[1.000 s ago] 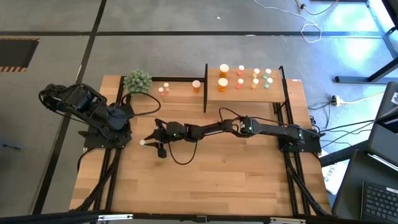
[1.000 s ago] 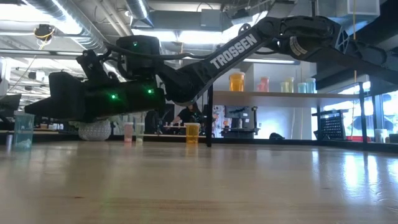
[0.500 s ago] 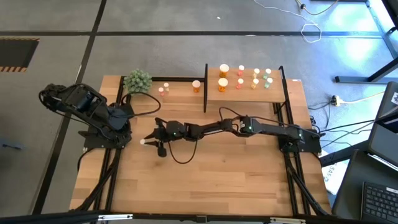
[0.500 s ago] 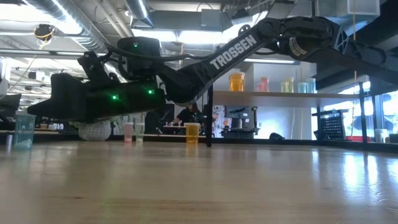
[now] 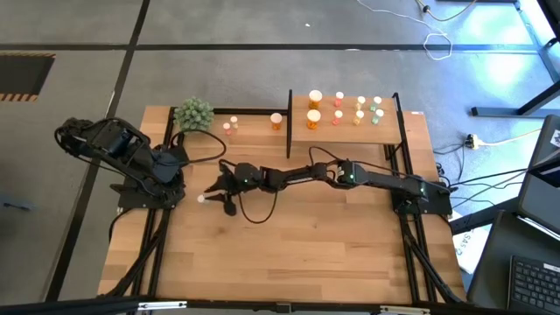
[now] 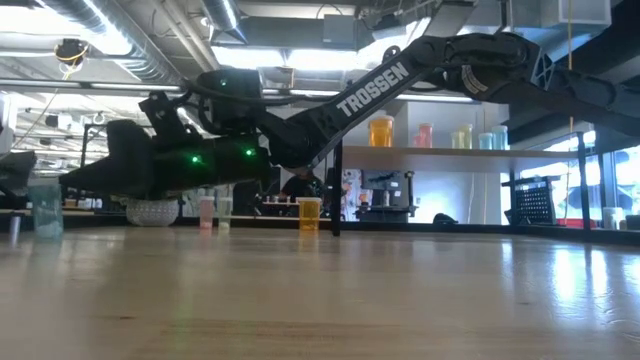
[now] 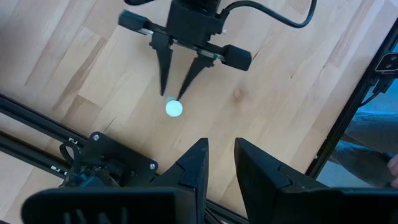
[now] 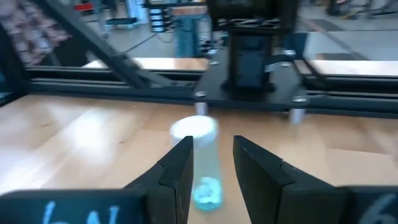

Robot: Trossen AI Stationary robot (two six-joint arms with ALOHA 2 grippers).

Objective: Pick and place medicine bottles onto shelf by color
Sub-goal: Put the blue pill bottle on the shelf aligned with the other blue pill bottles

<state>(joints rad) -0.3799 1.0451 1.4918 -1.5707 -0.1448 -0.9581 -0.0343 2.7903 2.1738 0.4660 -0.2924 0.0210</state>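
Bottle point(image 8: 200, 163), clear teal cylinder with pale cap, upright on wood-grain worktop point(image 5: 306, 254), between right gripper's point(image 5: 208, 196) part-open jaws, gripped.

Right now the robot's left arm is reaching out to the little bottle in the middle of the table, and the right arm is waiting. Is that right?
Not quite: the arms are swapped. In the high view the right gripper is stretched out to the little bottle on the table, its fingers gripping it on either side, while the left gripper waits folded back near its base.
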